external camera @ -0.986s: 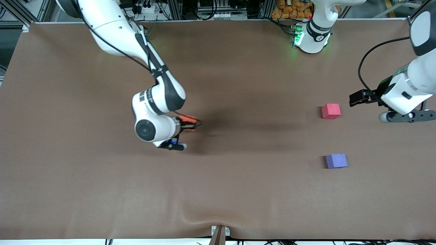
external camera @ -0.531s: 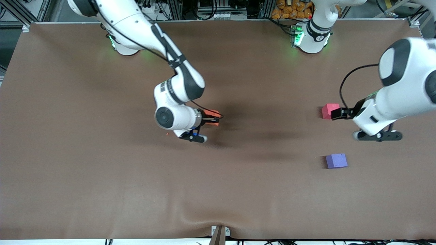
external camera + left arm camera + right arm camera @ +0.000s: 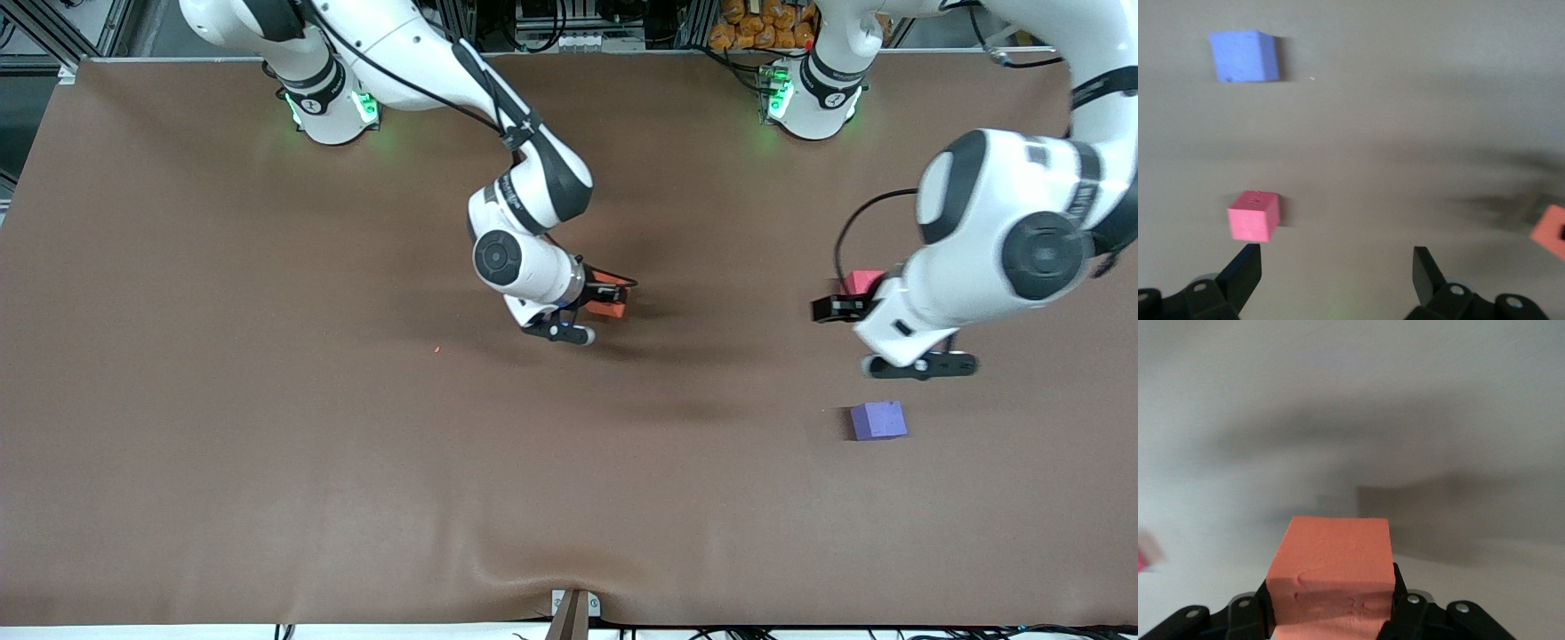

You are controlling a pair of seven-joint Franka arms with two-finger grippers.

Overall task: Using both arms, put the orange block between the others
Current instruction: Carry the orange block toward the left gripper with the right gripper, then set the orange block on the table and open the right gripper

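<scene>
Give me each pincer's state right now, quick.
Left pincer: open, holding nothing, above the pinkish-red cube.
Right pincer: shut on the orange block, over the table's middle.

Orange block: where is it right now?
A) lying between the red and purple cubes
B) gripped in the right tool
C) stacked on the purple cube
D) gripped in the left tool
B: the right tool has its fingers clamped on both sides of the orange block.

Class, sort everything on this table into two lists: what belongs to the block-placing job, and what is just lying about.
Belongs to the job:
- small orange foam cube, clamped in the right gripper
- pinkish-red foam cube
- purple-blue foam cube
- left gripper, open

Just lying about:
- tiny orange speck on the brown table cover
</scene>
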